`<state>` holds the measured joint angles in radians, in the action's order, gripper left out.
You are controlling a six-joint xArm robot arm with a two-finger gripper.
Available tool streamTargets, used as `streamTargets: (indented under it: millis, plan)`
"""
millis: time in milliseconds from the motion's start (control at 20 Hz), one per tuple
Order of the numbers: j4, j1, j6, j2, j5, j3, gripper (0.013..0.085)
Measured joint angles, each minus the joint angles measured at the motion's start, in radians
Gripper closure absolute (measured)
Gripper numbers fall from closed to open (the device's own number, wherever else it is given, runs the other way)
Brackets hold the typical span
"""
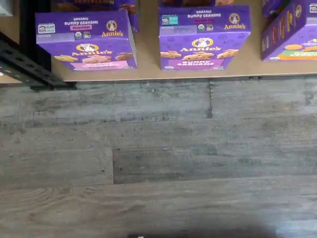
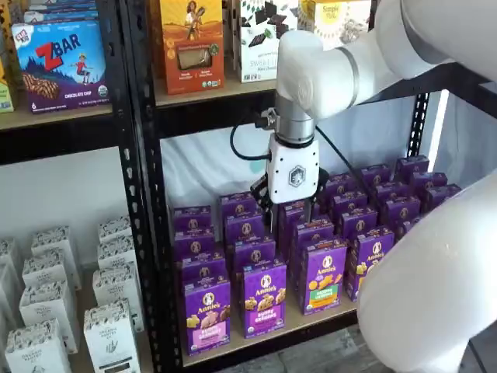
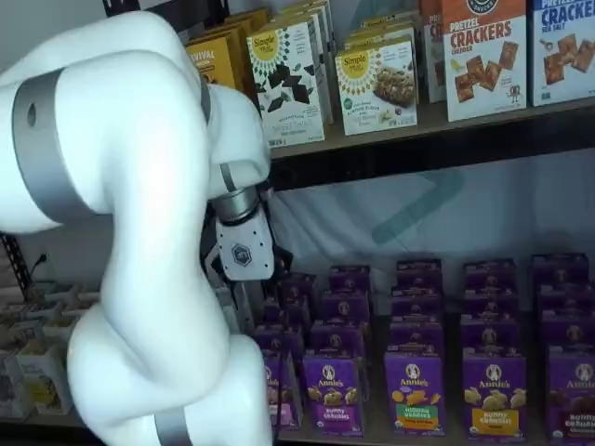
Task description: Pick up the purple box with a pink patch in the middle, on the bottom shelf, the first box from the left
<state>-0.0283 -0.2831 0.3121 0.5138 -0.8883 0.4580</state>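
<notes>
Purple box [image 2: 207,315] upright (pink patch), bottom shelf [image 2: 272,336].

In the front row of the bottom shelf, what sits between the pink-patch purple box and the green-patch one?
One purple Annie's carton stands between the purple box and the green-patch carton, in a shelf view.

**Gripper held above the rows of purple cartons**

The gripper [image 2: 281,208] is seen hanging from the white arm [image 2: 326,70] over the bottom shelf [image 2: 311,325], its black fingers dark against the cartons behind them, so their spread cannot be read there. The purple box [image 2: 206,314], marked with a pink patch, is stood upright at the front edge, below the jaws and to their left, well apart from them. Just beside it, nearer beneath the jaws, a purple carton with a purple-white label [image 2: 264,297] is placed, and past that a green-patched carton [image 2: 323,275].
</notes>
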Motion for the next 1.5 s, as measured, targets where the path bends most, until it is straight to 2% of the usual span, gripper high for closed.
streamTargets:
  millis: [200,750,850,1000,1350,1500]
  plan:
    - [0.024,0.001,-0.016,-0.051,0.051,0.000,0.0130]
    - [0.012,-0.007,0.000,-0.239,0.216,0.027,0.0130]
    - [0.002,-0.010,0.011,-0.274,0.214,0.045,0.0130]
    - [0.013,-0.010,0.003,-0.328,0.241,0.065,0.0130]
    - [-0.026,0.000,0.026,-0.384,0.330,0.076,0.0130]
    - [-0.059,-0.002,0.056,-0.411,0.390,0.075,0.0130]
